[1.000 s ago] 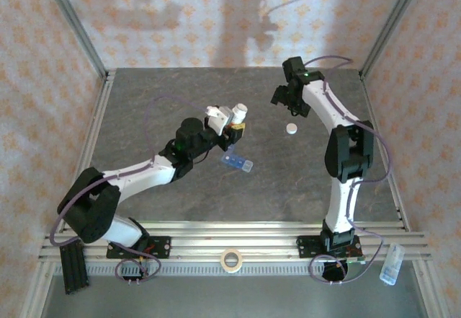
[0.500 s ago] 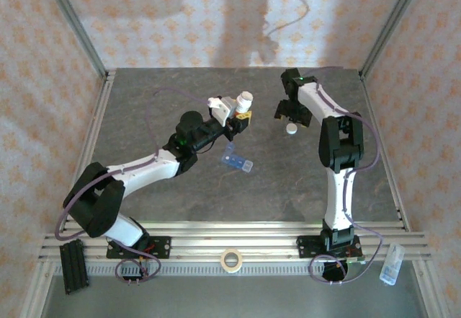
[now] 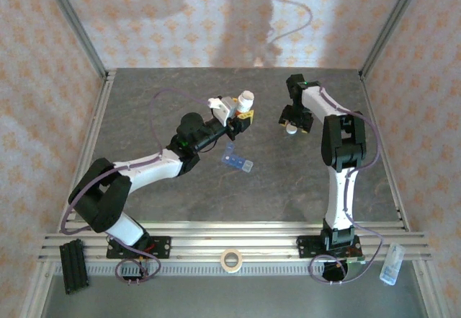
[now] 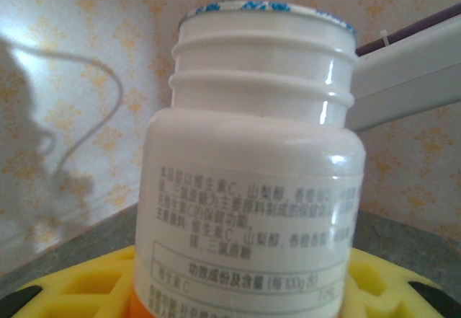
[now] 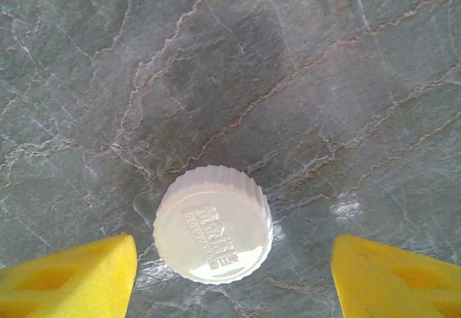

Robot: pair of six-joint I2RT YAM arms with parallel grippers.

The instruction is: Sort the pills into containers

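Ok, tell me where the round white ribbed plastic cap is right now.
The round white ribbed plastic cap lies flat on the grey marbled table, right of centre in the top view, between the right tool's open yellow fingers and touching neither.

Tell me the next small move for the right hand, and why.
Probably close the right hand on the white cap. Its yellow fingers sit either side of the cap, which lies flat on the table, with gaps on both sides, so nothing is gripped yet. In the wrist view the cap sits nearer the left finger, so slight centring may help.
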